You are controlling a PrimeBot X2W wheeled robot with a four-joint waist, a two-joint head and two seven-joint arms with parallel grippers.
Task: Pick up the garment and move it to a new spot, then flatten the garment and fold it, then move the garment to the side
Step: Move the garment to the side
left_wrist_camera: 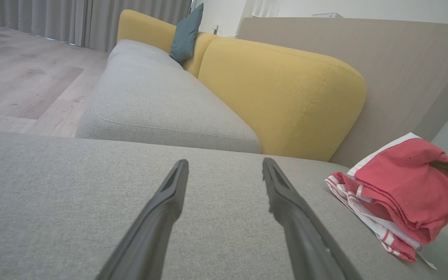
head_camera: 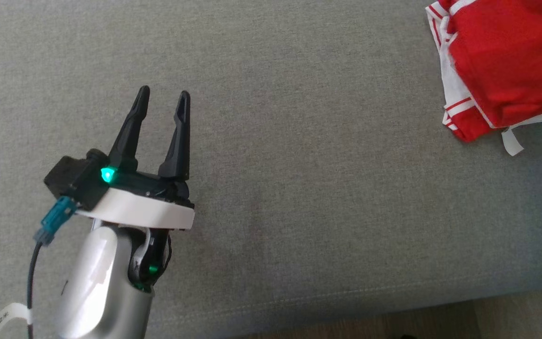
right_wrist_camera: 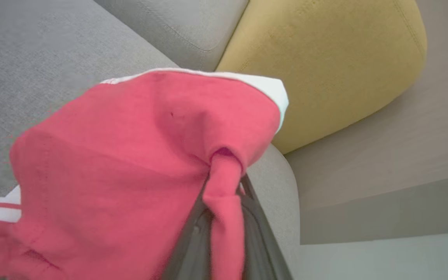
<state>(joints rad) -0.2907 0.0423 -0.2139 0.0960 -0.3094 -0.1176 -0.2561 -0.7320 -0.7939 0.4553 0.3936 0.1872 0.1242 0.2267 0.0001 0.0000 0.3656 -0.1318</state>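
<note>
On one grey cushion (head_camera: 299, 141) lies one folded red-and-white garment (head_camera: 501, 61).

Garment (head_camera: 501, 61) on seat cushion (head_camera: 299, 165), far right; left claw (head_camera: 164, 92) well apart at left (backrest (left_wrist_camera: 286, 93) behind garment).

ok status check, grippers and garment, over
Left gripper open over grey cushion, holding nothing. Right gripper shut on a fold of the red garment, rest folded on cushion. Yellow backrest close behind it.
</note>
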